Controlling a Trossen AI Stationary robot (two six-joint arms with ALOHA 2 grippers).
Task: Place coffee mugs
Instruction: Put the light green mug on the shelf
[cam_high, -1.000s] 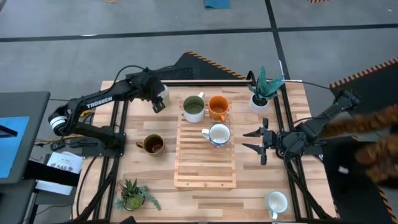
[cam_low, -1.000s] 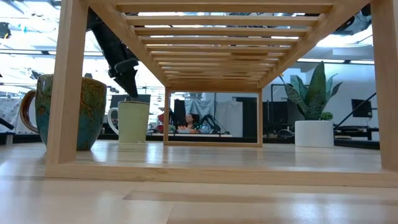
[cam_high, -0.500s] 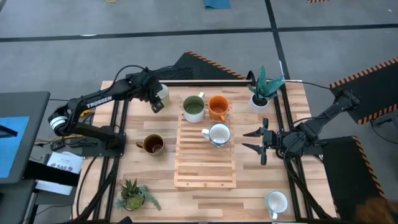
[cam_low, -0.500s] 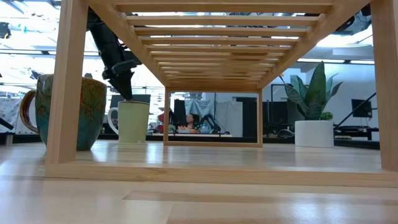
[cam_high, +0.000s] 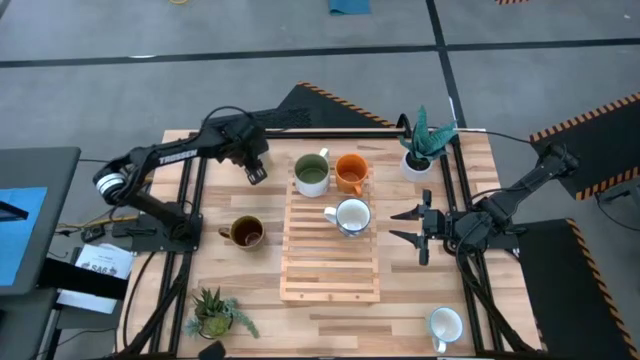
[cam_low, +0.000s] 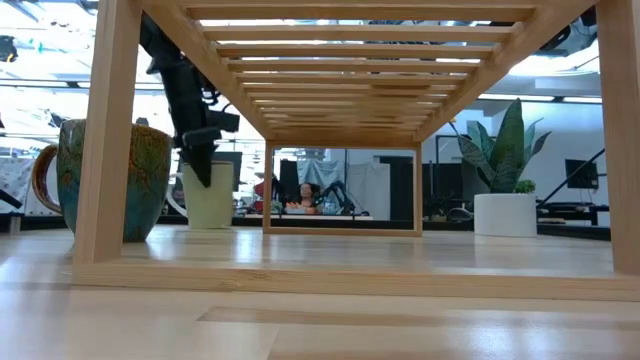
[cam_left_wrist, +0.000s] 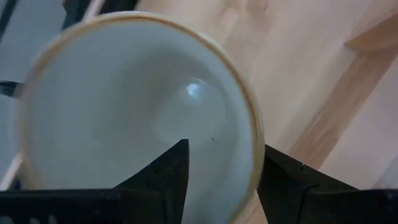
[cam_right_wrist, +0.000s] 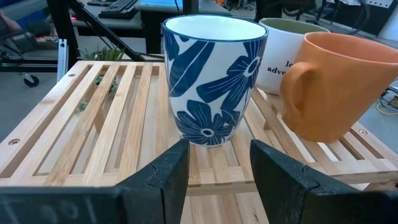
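Blue-flowered mug (cam_right_wrist: 213, 78) beside orange mug (cam_right_wrist: 339, 84)

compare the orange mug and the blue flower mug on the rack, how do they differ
The orange mug is plain; the blue flower mug is white with a dark blue pattern. The orange mug sits at the wooden rack's back edge beside the olive-green mug; the flower mug stands nearer the middle. Both stand upright.

Slatted wooden rack (cam_high: 330, 255): pale wood, lying at the middle of the light wooden table (cam_high: 330, 320), its near end bare of load.

White pot with a teal plant (cam_high: 420, 150): at the table's far right corner, beside the rack's far end; upright.

Small pot with a spiky green plant (cam_high: 213, 315): at the table's near left corner, well apart from the rack.

Black-and-orange hazard-striped floor mat (cam_high: 320, 100): beyond the table's far edge.
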